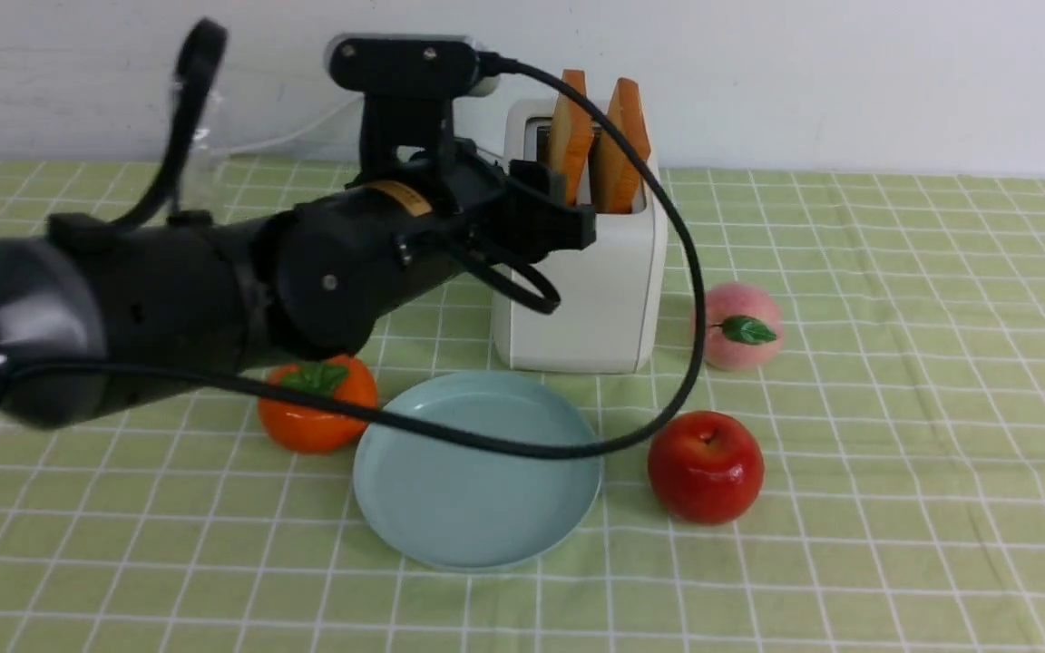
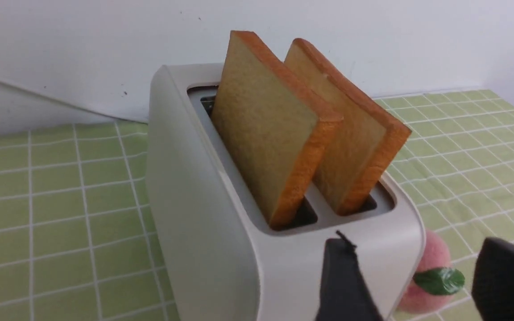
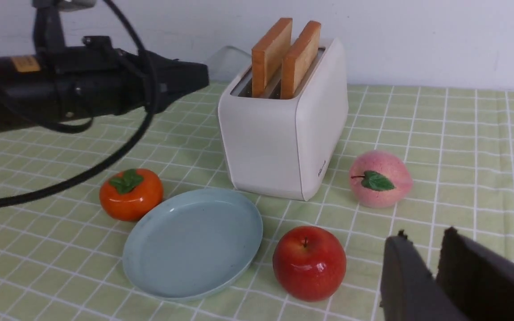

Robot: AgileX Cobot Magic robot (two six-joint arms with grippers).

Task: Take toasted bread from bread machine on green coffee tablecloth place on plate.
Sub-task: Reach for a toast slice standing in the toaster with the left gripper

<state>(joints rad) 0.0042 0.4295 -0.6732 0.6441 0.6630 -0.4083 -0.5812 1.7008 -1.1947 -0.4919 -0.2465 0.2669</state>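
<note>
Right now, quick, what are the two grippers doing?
Left gripper: open, holding nothing, near the toaster.
Right gripper: slightly open, nothing between its fingertips.

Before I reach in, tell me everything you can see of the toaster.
The toaster is a white, boxy, upright machine with rounded corners, seemingly smooth plastic, with small dark lettering low on one side. Its top has two long dark slots, each holding a slice of bread that sticks up well above the rim. It stands on the checked green cloth, behind the plate and near the peach. Whether it is switched on, I cannot tell.
</note>
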